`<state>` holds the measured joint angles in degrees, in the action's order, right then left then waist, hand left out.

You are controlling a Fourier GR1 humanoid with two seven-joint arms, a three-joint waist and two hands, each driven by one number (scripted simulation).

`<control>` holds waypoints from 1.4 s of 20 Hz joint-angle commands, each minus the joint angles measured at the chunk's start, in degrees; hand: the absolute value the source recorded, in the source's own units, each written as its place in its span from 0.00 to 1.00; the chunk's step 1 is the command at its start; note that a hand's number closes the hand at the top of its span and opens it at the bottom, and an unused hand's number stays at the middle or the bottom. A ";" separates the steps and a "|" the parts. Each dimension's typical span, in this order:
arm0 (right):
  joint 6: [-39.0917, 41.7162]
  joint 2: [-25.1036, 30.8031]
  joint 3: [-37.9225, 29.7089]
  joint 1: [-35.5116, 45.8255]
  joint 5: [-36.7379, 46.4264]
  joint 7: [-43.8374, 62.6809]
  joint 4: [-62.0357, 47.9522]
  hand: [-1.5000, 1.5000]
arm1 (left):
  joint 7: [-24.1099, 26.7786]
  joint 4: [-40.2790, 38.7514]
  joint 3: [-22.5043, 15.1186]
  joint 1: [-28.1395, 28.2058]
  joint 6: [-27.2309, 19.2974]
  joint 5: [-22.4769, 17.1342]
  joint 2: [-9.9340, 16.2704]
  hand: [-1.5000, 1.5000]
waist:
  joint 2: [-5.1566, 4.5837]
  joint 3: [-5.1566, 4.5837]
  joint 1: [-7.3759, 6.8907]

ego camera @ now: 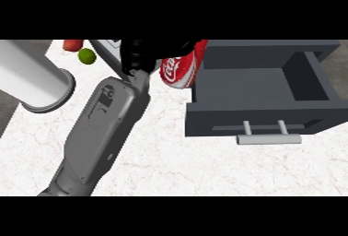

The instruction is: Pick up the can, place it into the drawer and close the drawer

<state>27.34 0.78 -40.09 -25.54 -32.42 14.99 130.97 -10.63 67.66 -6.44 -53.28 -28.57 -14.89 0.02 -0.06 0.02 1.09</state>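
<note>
Can (182,69), red metal cylinder with white lettering, near the top of the head view, just beside the left wall of the drawer and overlapping that wall's far corner, not yet inside. Beneath everything, white marbled stone counter (204,170) with faint reddish veins. At the right, dark grey box-shaped drawer (262,120), pulled open, interior bare as far as visible, with a pale grey bar handle (268,138) on its front wall facing the lower edge. Rising from the lower left toward the top centre, long grey forearm (102,124). At the left edge, large white cylinder with a rimmed end (34,78), lying at a slant, purpose unclear. At the forearm's end, black left hand (139,55), fingers curled round the can's left side and partly hiding it. No right hand anywhere in view. Near the top left, well apart from the drawer, small round green lime (86,56) and, just beyond it, a small red object (72,44) cut off at the top. Judged progress: pick-up done, with the can in hand and apparently carried; still to do, moving it rightward over the wall, setting it down inside, letting go, then pushing the front shut. Long axis of the can tilted, running from upper right to lower left, rounded end toward the lower left, neither upright nor flat.
</note>
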 commanded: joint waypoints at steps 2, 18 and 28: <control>0.94 0.17 -1.38 -0.46 -2.05 0.60 0.19 0.00 | -0.98 -5.22 0.13 -7.44 -1.28 -1.65 -0.02 1.00 | 0.05 -0.01 0.09; -1.25 1.53 0.45 4.22 0.10 2.24 -0.86 0.00 | 9.06 -28.38 -6.84 -23.05 -5.94 -17.42 -0.02 1.00 | -0.48 0.03 1.92; -2.64 0.08 4.12 4.93 3.15 3.36 2.09 0.00 | 11.79 -34.13 -17.25 -27.52 -11.15 -26.62 -0.02 1.00 | -0.71 0.06 3.20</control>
<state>25.82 1.80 -37.66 -21.00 -30.22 16.49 130.64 0.70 36.33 -20.57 -78.61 -38.60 -38.27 0.00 -0.62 0.10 3.82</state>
